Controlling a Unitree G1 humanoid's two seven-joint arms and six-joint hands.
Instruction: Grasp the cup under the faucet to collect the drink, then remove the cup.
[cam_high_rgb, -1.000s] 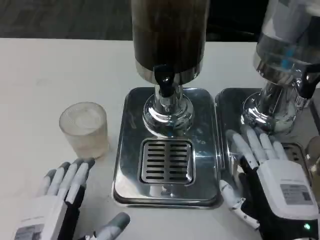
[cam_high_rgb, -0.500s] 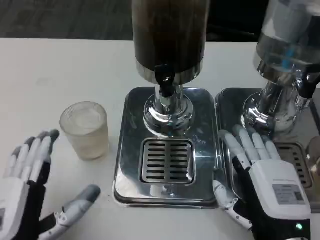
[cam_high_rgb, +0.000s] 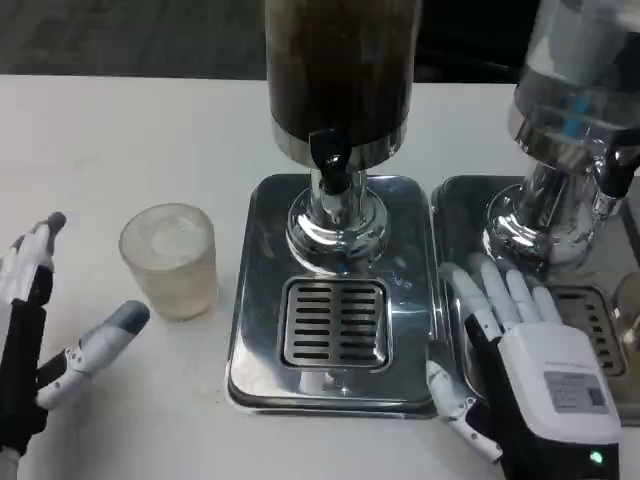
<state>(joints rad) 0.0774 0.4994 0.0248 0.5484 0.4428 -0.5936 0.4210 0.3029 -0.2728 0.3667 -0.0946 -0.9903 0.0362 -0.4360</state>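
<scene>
Centrally, a tall drink dispenser (cam_high_rgb: 340, 70) filled with dark liquid stands on a shiny metal base tray (cam_high_rgb: 260, 300), its black faucet (cam_high_rgb: 328, 152) pointing down above a slotted drain grille (cam_high_rgb: 335, 322). Left of the tray, standing upright on the white surface (cam_high_rgb: 120, 130), is the cup (cam_high_rgb: 170, 258), a frosted, translucent tumbler; it sits beside the tray, not under the faucet, and nothing touches it. At the left edge of the picture the left hand (cam_high_rgb: 40, 340) is turned on its side with its fingers spread wide, the upper fingers reaching toward the picture's edge and one finger stretching out toward the cup's base, near it but apart from it; the hand holds nothing. On the right, the right hand (cam_high_rgb: 520, 350) lies palm down with its fingers fanned apart, hovering over the front left part of a second metal tray (cam_high_rgb: 460, 200). On that second tray stands a second dispenser (cam_high_rgb: 575, 90) with a clear vessel.
</scene>
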